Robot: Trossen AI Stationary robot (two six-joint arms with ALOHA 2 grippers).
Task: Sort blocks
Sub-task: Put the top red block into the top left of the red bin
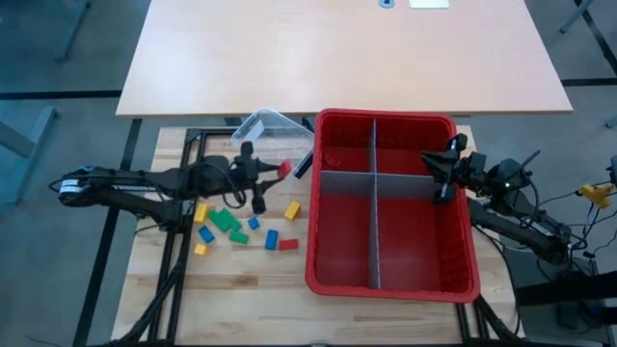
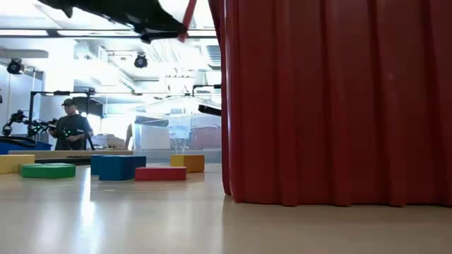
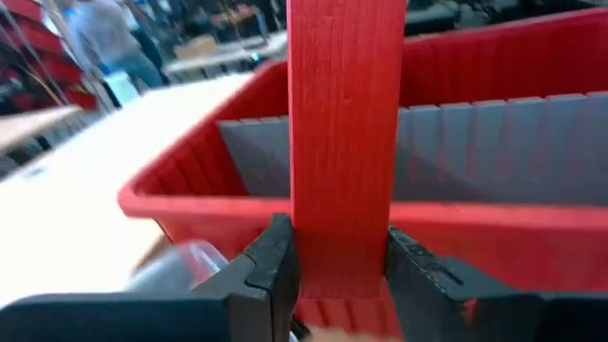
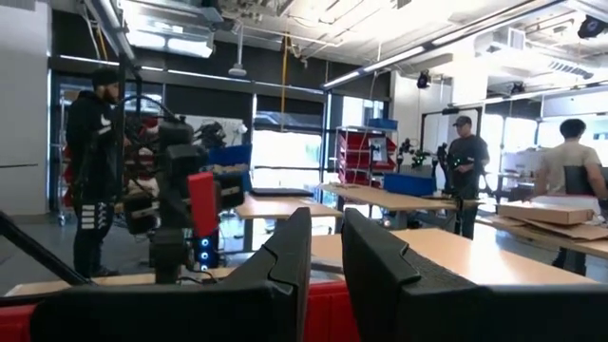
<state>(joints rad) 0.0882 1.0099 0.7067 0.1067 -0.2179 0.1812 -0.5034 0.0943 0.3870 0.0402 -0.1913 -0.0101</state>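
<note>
The left gripper (image 1: 280, 172) hangs above the table just beside the left wall of the red bin (image 1: 313, 241), its fingers (image 3: 275, 275) clamped on a red bar block (image 3: 344, 123) that stands upright between them, clear of the tabletop. The other blocks (image 1: 231, 224) lie scattered on the wooden table (image 1: 241, 289) below and left of that gripper, between the arm and the bin: green, blue, yellow and red pieces, some touching, with bare wood around them toward the near edge. A clear tub (image 1: 270, 125) lies at the far edge, close to the bin's corner. Grey dividers (image 1: 376, 207) split the bin into four compartments, which look open inside. The right gripper (image 1: 445, 169) hovers over the bin's right side near the cross divider, its fingers (image 4: 285, 256) close together with a narrow gap and nothing between them. No writing or label is readable.
</note>
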